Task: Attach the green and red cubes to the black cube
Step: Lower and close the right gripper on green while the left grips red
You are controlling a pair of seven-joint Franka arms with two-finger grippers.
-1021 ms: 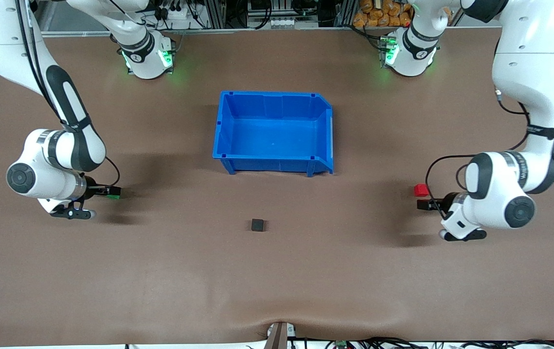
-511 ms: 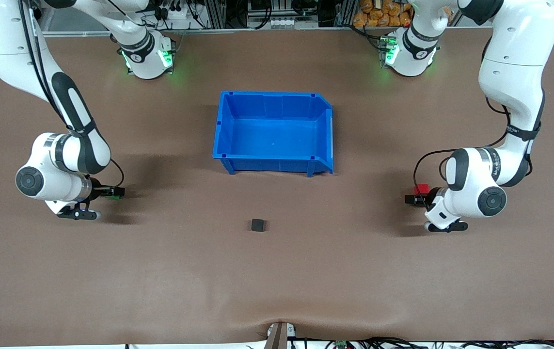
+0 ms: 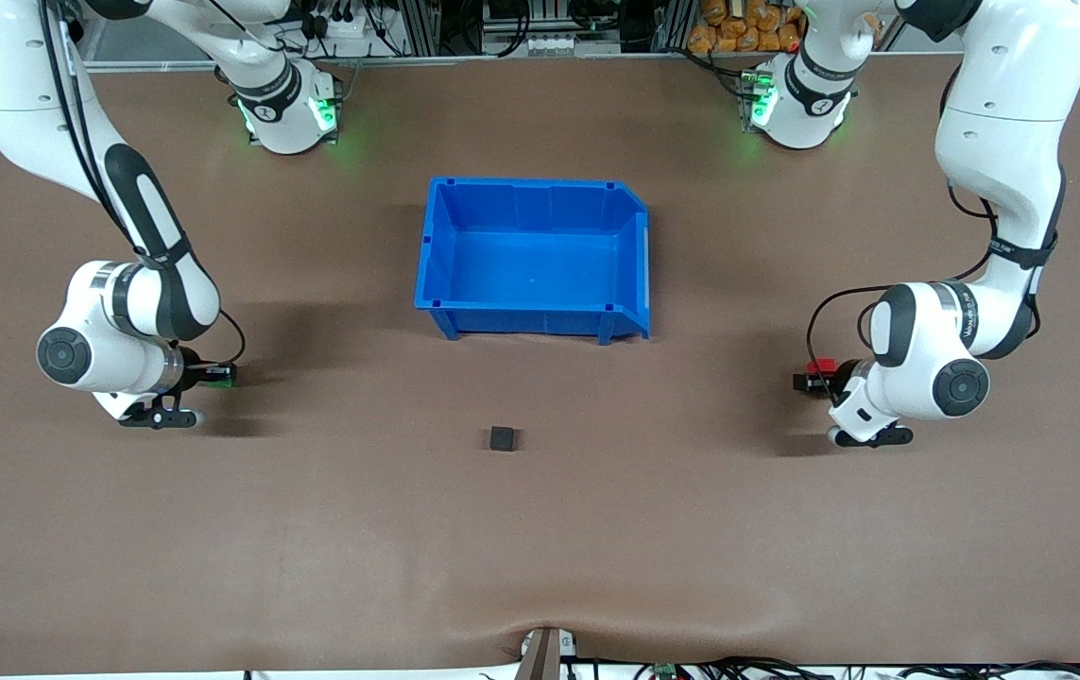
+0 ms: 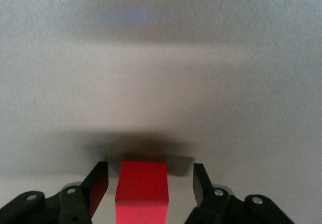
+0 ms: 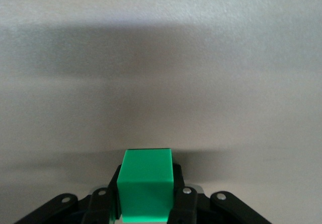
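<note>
Green cube point(image 3: 221, 374) sits at the right arm's end of the table in our front view, pinched in the right gripper point(image 3: 211, 375), which is down at the table there. At the left arm's end we see the red cube point(image 3: 820, 366) between the fingers of the left gripper point(image 3: 814, 380), also low at the table. Between the two, the black cube point(image 3: 502, 437) lies alone on the brown table point(image 3: 540, 529), nearer the camera than the blue bin point(image 3: 534, 257). In the left wrist view we see the red cube point(image 4: 142, 190) between two fingers point(image 4: 96, 186) with a gap on each side, so that gripper stands part open around it, not yet gripping. In the right wrist view, the fingers point(image 5: 183, 200) press against both sides of the green cube point(image 5: 146, 188), clamped tight.
</note>
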